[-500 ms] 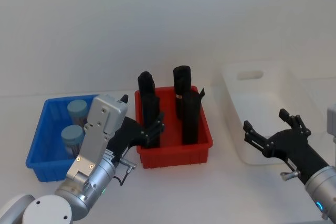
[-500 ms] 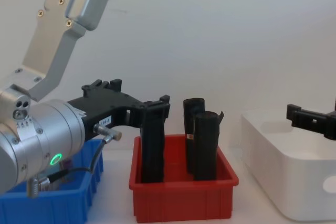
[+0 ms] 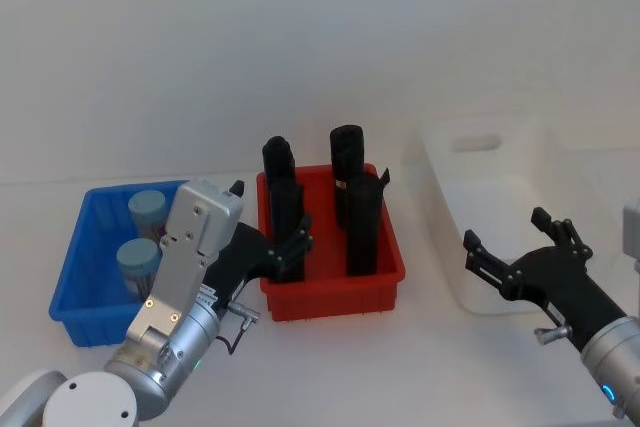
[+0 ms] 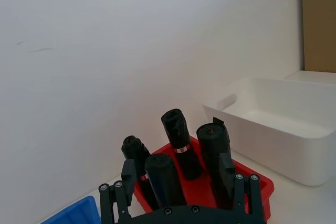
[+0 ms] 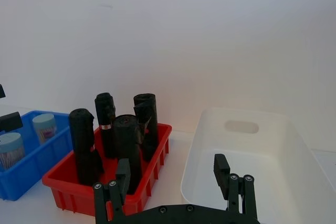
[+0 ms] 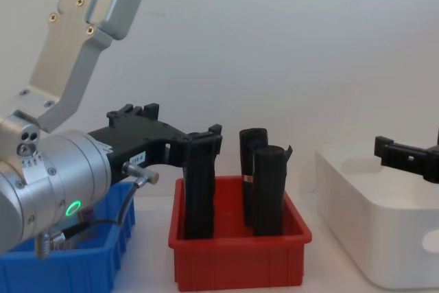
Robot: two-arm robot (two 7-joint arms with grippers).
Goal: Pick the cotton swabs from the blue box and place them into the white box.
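Observation:
Two cotton swabs tubs (image 3: 148, 210) (image 3: 137, 259) with pale blue-grey lids stand in the blue box (image 3: 68, 282) at the left; the right wrist view also catches the tubs (image 5: 44, 125) (image 5: 10, 148). My left gripper (image 3: 270, 222) hovers open just right of the blue box, over the near left part of the red bin, holding nothing. In the left wrist view its fingers (image 4: 128, 174) spread wide in front of the black rolls. The white box (image 3: 470, 287) stands at the right. Open and holding nothing, my right gripper (image 3: 505, 232) hangs over its near edge.
A red bin (image 3: 330, 299) holding several tall black rolls (image 3: 360, 222) stands between the blue box and the white box. A plain white wall rises close behind the table. Bare white tabletop lies in front of the bins.

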